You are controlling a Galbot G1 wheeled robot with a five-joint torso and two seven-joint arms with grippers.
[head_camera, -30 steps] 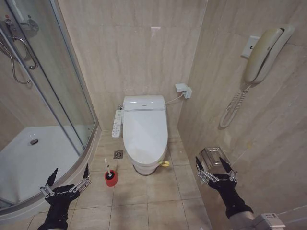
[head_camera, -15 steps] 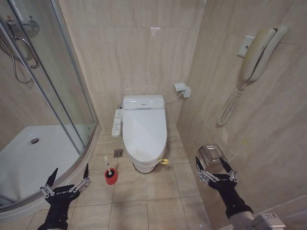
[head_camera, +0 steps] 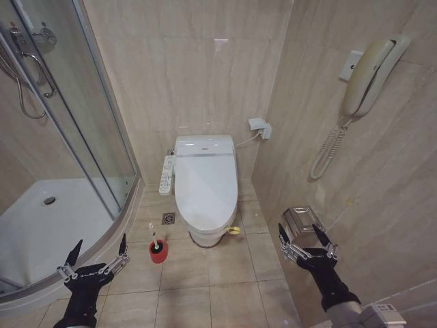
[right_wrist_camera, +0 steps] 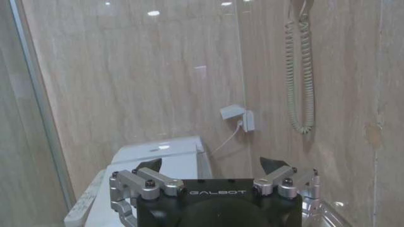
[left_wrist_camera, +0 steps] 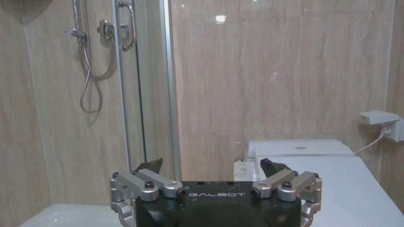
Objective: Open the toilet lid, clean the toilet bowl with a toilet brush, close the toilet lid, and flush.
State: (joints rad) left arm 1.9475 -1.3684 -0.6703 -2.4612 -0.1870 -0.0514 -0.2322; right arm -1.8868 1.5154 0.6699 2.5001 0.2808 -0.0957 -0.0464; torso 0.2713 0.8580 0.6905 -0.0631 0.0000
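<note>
Risk first: we judge the red holder of the toilet brush (head_camera: 156,247) easy to tip if a finger clips its tilted handle, and the glossy toilet lid (head_camera: 205,186) may slip from a shallow hold. Both grippers hang released and empty, left gripper (head_camera: 95,256) by the shower kerb, right gripper (head_camera: 305,240) near the side wall (well apart from the toilet). Lid lies shut over the toilet bowl (head_camera: 207,237), long axis running from the back wall toward us, tagged front edge nearest.
</note>
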